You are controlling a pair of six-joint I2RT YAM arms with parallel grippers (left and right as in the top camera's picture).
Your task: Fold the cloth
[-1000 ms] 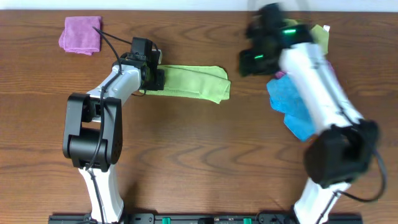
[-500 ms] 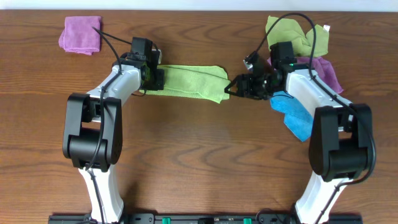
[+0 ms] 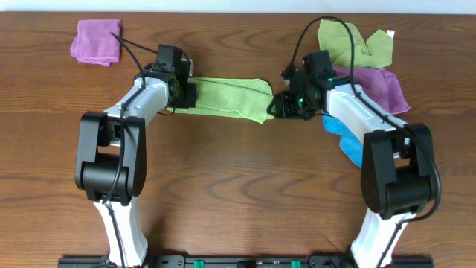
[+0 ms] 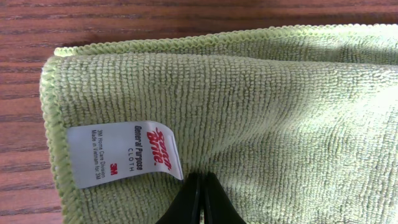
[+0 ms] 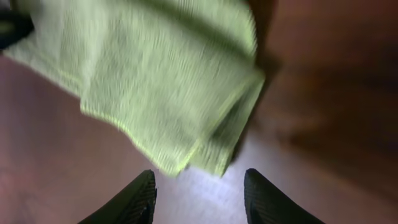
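- Since a second ago my right gripper point(image 3: 280, 104) has swung down from the back of the table point(image 3: 238, 193) to the right end of the cloth point(image 3: 230, 97); the cloth and the left arm have not shifted.
- The cloth lies mid-table as a folded strip, its long axis running left to right, slightly downhill toward the right.
- My left gripper point(image 3: 183, 91) sits at the strip's left end, jaws pinched shut on the cloth right beside the tag point(image 4: 121, 152).
- The right jaws stand about half open with nothing between them. In the wrist view the cloth's near corner lies just ahead of the fingers point(image 5: 140, 199), a little left of centre, not yet inside the gap.
- So the right arm is nearer the free end. I judge the next move as a short push forward along the strip to take that corner.
- Just behind my right arm lie an olive cloth point(image 3: 346, 41), a purple cloth point(image 3: 383, 85) and a blue cloth point(image 3: 343, 134), all apart from the strip. Another purple one point(image 3: 97, 41) is well off, far left.
- Nothing stands between the jaws and the corner.
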